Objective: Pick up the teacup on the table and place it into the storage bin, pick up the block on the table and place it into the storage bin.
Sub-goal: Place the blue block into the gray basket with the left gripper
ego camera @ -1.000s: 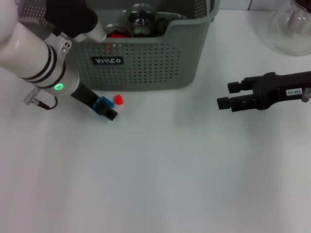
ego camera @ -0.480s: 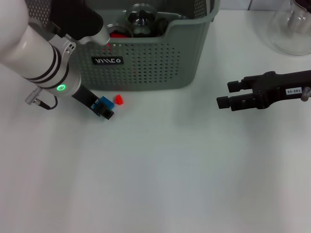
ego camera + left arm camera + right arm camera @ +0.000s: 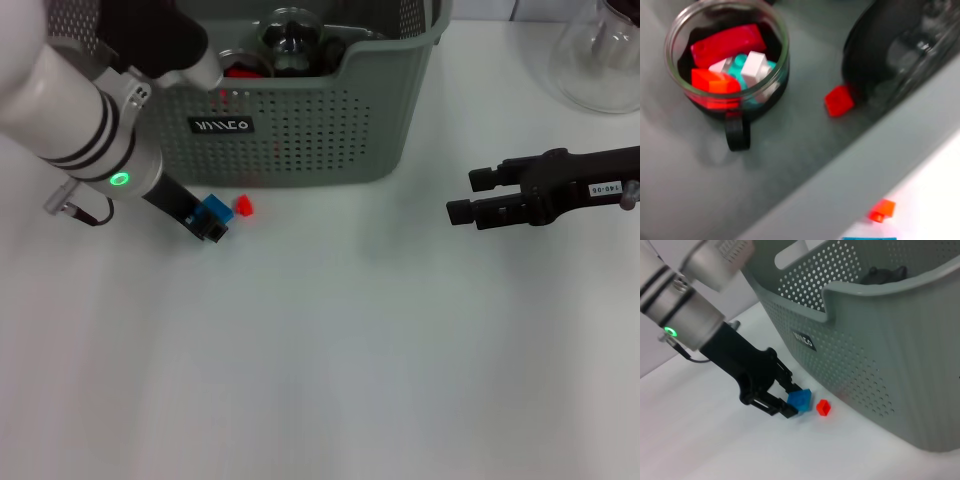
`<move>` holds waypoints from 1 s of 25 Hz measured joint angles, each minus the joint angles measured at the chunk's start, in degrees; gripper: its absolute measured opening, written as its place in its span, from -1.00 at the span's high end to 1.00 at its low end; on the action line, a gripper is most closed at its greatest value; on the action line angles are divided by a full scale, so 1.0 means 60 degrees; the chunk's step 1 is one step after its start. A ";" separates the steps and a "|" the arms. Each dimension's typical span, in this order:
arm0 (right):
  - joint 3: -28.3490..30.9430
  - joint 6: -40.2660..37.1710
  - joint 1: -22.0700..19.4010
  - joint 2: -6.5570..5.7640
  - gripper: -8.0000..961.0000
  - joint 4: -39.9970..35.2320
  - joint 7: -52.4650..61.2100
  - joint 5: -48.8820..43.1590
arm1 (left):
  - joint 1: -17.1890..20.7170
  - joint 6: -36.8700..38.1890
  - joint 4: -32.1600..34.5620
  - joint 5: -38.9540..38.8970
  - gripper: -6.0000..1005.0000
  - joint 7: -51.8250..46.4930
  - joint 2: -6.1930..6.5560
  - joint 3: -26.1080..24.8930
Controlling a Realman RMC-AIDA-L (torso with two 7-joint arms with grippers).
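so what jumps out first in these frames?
The left hand, shut on a blue block just in front of the storage bin, with a small red block beside it on the table. Inside the bin, a glass teacup full of coloured blocks. The right hand hangs idle, off to the right.

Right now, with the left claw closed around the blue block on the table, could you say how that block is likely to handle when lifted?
The blue block looks like small hard plastic, so probably stiff and light. Its flat faces sit between the left claw fingers, so it shouldn't roll, though smooth plastic could slip. The red block lies apart beside it, probably undisturbed.
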 joint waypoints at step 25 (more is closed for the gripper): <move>-0.0069 -0.0082 0.0108 -0.0063 -0.66 0.0000 -0.0002 -0.0024 | -0.1995 0.1622 0.1345 -0.2907 0.17 0.1784 0.0931 -0.4292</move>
